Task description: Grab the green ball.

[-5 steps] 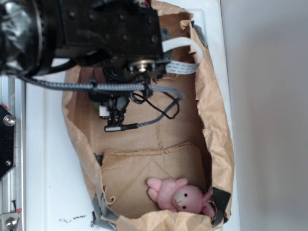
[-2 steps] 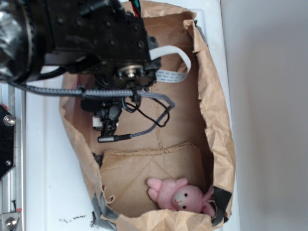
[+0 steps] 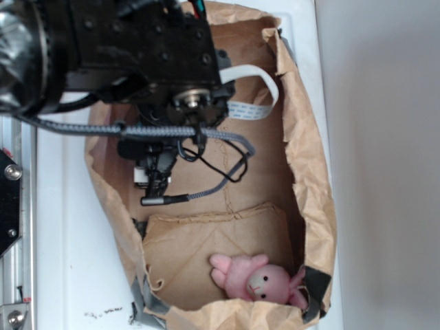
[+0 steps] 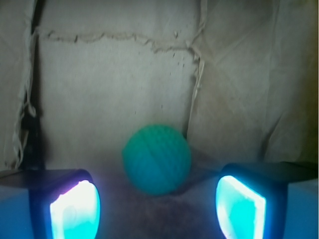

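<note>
- Exterior view: a brown paper bag [image 3: 306, 172] lies opened out on a white surface [image 3: 69, 227], its crumpled walls forming a tub; grey tape patches sit at the two near corners of the bag.
- The black robot arm [image 3: 130, 48] enters over the bag's far-left corner and covers most of the far end. A white ribbon cable [image 3: 251, 93] loops off its side, and a grey braided cable [image 3: 199, 192] loops down to the gripper.
- The gripper [image 3: 157, 175] points down into the far-left part of the bag, close to the left wall. From this view its fingers are too dark and small to read.
- A pink plush bunny [image 3: 258, 278] lies at the near-right corner of the bag, against the near wall, well apart from the gripper.
- Wrist view: the green ball [image 4: 157, 159] rests on the bag floor, centred ahead of the gripper [image 4: 157, 206], just in front of a vertical crease in the paper. Its surface looks finely dimpled.
- The two fingers [image 4: 75, 209] stand wide apart at the lower left and lower right of the wrist view, pads glowing cyan. The ball sits between and slightly beyond them, touching neither. Nothing is held.
- The ball cannot be seen in the exterior view; the arm hides that spot.
</note>
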Robot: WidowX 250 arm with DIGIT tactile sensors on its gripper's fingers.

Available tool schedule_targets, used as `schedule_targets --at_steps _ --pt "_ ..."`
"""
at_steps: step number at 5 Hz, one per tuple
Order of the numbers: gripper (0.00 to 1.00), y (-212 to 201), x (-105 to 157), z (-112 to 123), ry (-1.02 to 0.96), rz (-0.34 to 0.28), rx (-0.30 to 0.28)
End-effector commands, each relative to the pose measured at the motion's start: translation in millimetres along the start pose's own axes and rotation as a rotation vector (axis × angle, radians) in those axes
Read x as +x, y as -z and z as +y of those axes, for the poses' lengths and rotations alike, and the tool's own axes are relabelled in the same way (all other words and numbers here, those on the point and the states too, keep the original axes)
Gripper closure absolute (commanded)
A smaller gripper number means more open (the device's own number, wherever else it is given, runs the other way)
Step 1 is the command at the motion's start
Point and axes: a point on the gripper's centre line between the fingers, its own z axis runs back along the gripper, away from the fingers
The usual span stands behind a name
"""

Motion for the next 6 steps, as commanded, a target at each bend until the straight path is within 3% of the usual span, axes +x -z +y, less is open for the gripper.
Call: schedule_targets --at_steps 1,6 --pt "0.0 -11.1 9.8 -1.1 -0.029 -0.092 0.006" --pt "0.0 25.6 3.5 -15.8 -0.003 -0.142 0.066"
